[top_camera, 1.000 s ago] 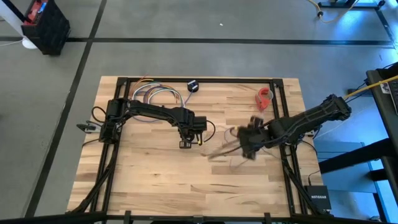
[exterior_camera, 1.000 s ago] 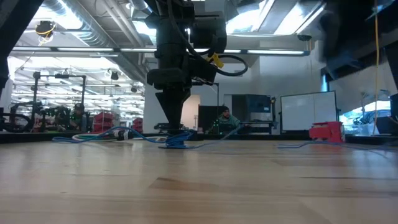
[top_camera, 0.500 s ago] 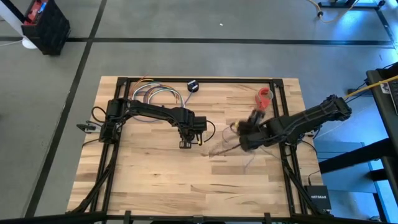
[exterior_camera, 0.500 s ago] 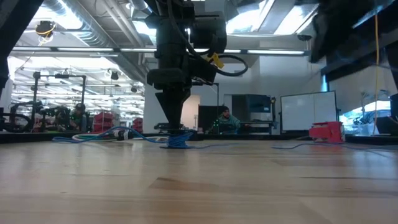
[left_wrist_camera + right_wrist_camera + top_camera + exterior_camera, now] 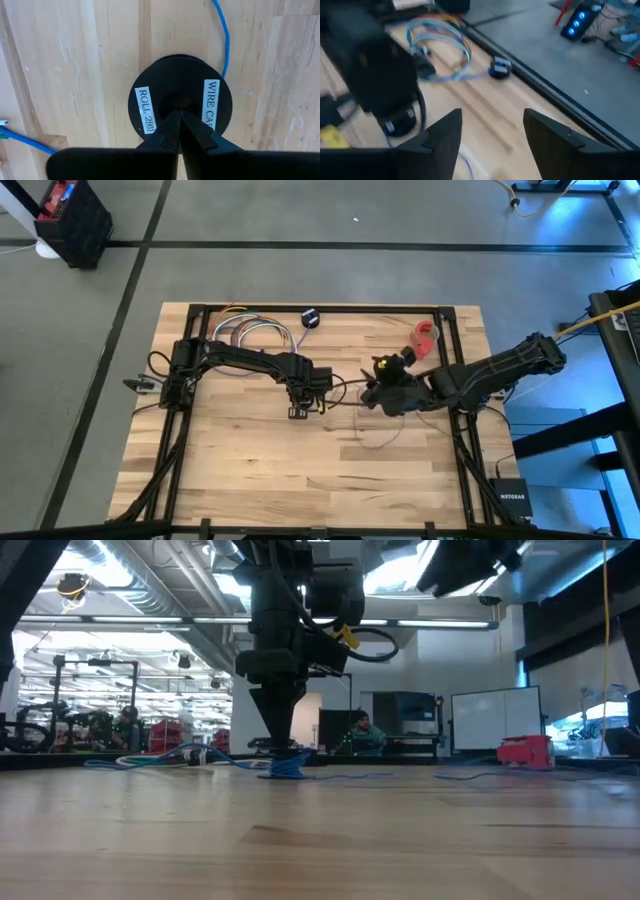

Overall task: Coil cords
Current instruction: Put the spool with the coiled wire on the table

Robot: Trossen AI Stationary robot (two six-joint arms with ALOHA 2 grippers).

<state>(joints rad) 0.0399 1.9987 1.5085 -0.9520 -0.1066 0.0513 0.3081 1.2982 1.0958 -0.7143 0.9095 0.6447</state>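
- Left end effector (image 5: 176,122), closed, presses its tips into the hub of the black round spool (image 5: 182,97) at frame centre, probably to pin it.
- Thin blue cable (image 5: 222,35) leaves the spool toward the upper right.
- Right end effector (image 5: 492,135), partly open and empty, hovers just right of centre in the high view, probably ready to take the cable.

Spool (image 5: 181,114): centre hole hidden behind my left gripper (image 5: 178,131); label text cut short by my fingers (image 5: 167,137). Blue cable (image 5: 223,35): runs off the frame's edge. My right gripper (image 5: 492,135): fingertips cut off, surroundings blurred. Cable on table (image 5: 375,442): too thin to trace from overhead.
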